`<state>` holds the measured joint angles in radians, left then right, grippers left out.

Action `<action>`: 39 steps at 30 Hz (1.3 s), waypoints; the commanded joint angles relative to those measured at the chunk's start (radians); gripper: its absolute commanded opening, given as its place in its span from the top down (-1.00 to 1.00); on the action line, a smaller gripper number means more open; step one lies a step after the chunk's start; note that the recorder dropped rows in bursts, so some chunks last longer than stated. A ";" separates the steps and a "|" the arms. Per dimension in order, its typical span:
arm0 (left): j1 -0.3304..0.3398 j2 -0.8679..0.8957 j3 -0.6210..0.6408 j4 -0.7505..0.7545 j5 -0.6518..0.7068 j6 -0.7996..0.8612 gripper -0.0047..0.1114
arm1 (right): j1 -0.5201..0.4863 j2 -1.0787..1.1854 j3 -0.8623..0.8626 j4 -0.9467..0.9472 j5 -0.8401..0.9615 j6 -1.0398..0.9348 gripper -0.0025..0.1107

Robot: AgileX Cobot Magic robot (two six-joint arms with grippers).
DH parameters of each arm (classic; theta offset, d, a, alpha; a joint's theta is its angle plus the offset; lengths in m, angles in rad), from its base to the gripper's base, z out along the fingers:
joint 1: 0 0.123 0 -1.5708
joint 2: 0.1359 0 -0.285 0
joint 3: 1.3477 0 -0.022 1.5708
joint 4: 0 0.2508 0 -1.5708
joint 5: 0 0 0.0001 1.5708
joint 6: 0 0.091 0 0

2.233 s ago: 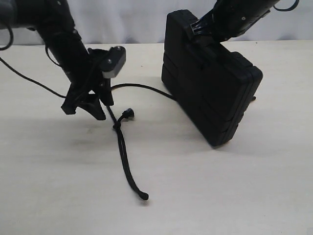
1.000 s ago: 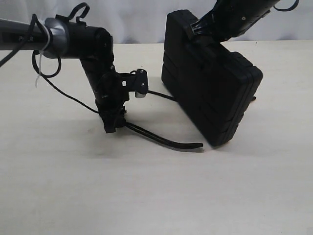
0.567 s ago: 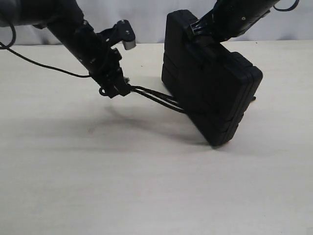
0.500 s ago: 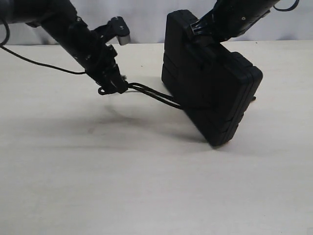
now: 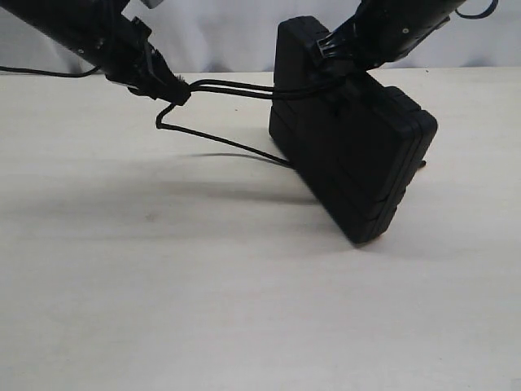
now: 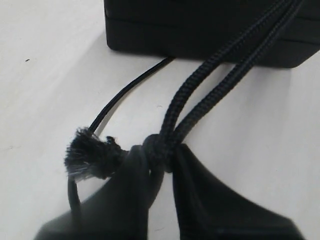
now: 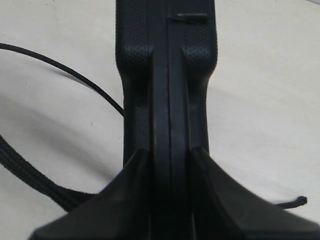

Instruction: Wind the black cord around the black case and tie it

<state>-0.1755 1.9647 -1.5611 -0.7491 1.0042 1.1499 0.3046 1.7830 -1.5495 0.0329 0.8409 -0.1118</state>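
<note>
Case (image 5: 350, 155): stands tilted on one lower edge on the table (image 5: 244, 309). The right gripper (image 7: 170, 160) is clamped on its top edge, one finger on each face, and the seam runs between them.

Cord (image 5: 236, 85): the left gripper (image 6: 162, 157) is pinched onto it at the knot (image 6: 90, 157), well apart from the case and level with its top. The frayed end sticks out beside the fingers. Two braided strands run taut from the pinch to the upper part of the case, just under the right gripper. A thinner strand drops from the pinch and slants down to the foot of the case. It goes under the case there.

Handling, my judgement:
- Case is rigid plastic with textured faces, so it should not slip. It only balances on its edge, so it would likely tip if let go.
- Cord is limp and light and carries tension only. It will sag as soon as the pull eases.
- The knot is the best place to hold the cord, since it stops the braid sliding through.
- Pull on the cord too hard and the case may pivot in the grip.
</note>
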 commanded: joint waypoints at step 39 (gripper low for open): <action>-0.448 -0.018 0.003 0.158 -0.508 -0.143 0.92 | 0.001 0.006 0.009 0.059 0.073 -0.006 0.88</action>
<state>-0.5963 1.9631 -1.5605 -0.5403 0.5209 0.9562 0.3046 1.7809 -1.5495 0.0759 0.8485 -0.1156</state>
